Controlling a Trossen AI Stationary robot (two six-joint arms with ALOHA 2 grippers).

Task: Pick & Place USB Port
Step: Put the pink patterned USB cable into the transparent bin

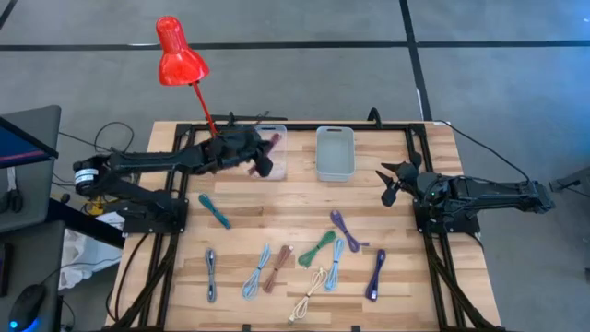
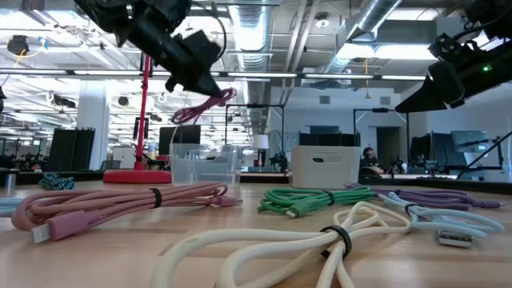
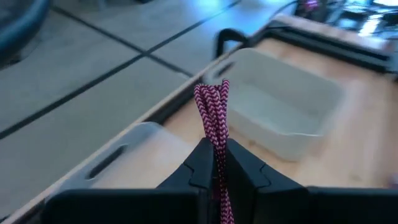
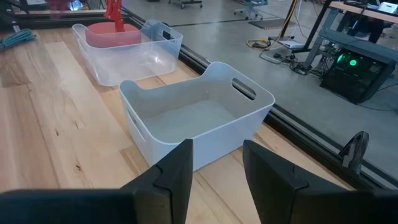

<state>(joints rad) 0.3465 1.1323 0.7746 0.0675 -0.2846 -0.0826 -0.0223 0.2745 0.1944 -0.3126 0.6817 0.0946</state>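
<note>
A bundled magenta braided USB cable (image 3: 212, 106) hangs pinched in the left gripper (image 3: 214, 163), whose two dark fingers are clamped on its folded middle, above the clear plastic bin (image 1: 274, 153) at the far side of the wooden table (image 1: 295, 207). In the low view its loose ends droop below the fingers. It looks light, soft and floppy, so a grip across the bundled middle seems best, since the loops would likely splay if taken by one end. Just beside the clear bin stands a grey bin (image 1: 335, 153). Other coiled cables, among them a green cable (image 1: 316, 248) and a purple cable (image 1: 375, 275), lie nearer the front edge. The right gripper (image 4: 214, 163) waits at the table's right side, fingers spread, holding nothing.
</note>
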